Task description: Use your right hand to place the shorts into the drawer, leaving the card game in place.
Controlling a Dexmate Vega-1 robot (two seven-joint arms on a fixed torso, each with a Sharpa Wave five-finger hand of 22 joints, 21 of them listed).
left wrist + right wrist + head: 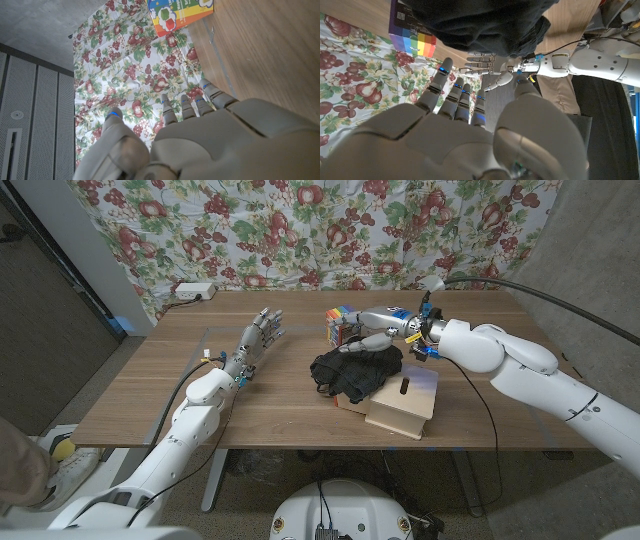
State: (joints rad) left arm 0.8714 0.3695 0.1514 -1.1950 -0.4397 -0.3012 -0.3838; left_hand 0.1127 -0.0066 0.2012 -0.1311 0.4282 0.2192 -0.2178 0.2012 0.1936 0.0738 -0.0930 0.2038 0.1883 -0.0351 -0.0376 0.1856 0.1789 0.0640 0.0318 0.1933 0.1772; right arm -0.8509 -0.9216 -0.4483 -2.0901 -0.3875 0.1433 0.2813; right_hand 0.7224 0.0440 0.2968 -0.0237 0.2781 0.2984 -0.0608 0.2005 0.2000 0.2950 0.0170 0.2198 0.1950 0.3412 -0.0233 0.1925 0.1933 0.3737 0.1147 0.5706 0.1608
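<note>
The black shorts [352,370] lie bunched on the table, their right side draped over the left part of the light wooden drawer [408,408], whose dark hand slot faces up. My right hand [381,324] hovers just behind and above the shorts [480,25], fingers [461,95] stretched out and apart, holding nothing. Behind the shorts, next to that hand, stands the rainbow-coloured card game box [338,326], also seen from the wrists [415,41] [180,15]. Further left my left hand [256,340] [210,135] is raised above the table with fingers spread and nothing in it.
A white power strip [190,292] sits at the table's back left corner. A floral cloth [300,230] hangs behind the wooden table [170,395]. My right arm [530,375] comes in over the table's right side. The drawer stands near the front edge.
</note>
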